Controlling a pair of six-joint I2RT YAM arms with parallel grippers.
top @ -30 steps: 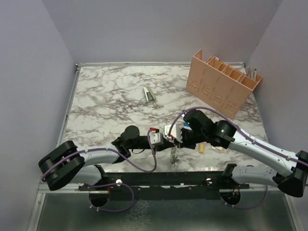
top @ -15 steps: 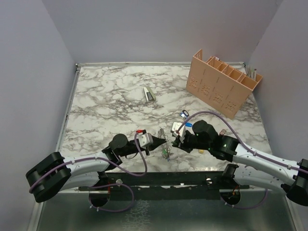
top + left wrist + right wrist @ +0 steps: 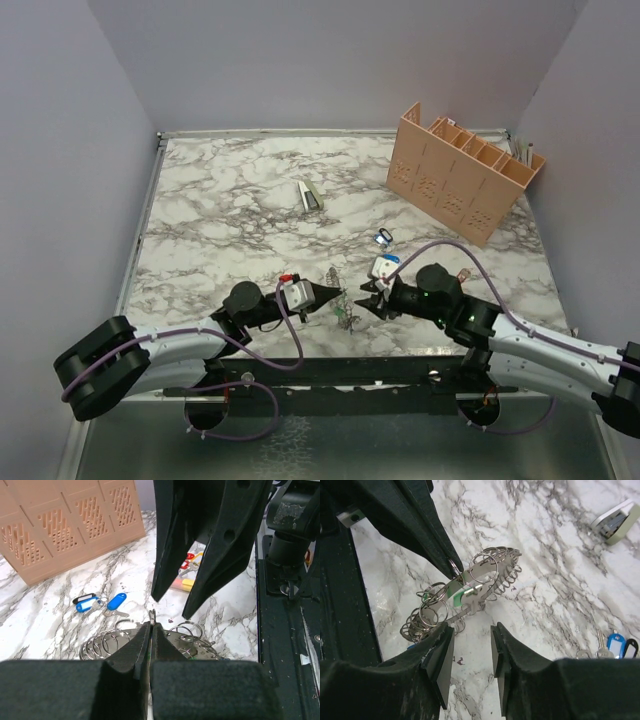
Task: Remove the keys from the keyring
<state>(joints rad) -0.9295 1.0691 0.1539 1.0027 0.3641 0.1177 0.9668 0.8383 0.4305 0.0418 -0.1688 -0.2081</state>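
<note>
the closed left fingers point(image 3: 150, 632) pinched the keyring point(image 3: 462, 587), its coil lying crosswise just ahead of the right fingers point(image 3: 472, 628), which stood parted and empty.

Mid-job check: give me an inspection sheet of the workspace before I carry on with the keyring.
Surface: marble table, no spills seen.
Job's things: keyring between the two pincers; blue-tagged keys lie loose on the marble, apart from it; a green piece shows among its coils.
Clutter: peach perforated rack far right; small grey stapler-like item mid-table; red and yellow tagged bunch by the right arm.
Grippers: left pincer shut on a thin ring at the keyring's edge; right pincer open, holding nothing.
Cables: purple cables loop along both arms, none touching the keyring.
Surroundings: plain walls on three sides; nothing else seen.
</note>
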